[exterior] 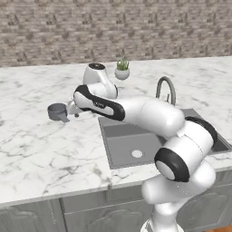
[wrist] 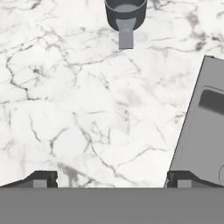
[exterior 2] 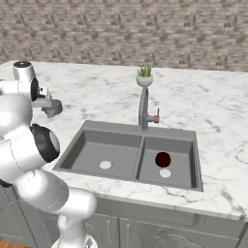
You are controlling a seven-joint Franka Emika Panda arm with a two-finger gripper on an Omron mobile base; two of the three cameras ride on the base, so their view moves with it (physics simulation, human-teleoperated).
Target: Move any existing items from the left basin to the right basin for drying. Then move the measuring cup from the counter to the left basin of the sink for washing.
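The measuring cup, dark grey with a flat handle pointing toward me, stands on the white marble counter at the top of the hand view. My gripper is open, fingers wide apart, hovering over bare counter short of the cup. From the left base view the cup sits just left of my hand, left of the sink. The left basin shows its pale drain. In the right basin lies a dark red round item.
A gooseneck faucet rises behind the sink divider. A small white pot with a green plant stands behind it near the brick wall. The sink's left rim runs along the right of the hand view.
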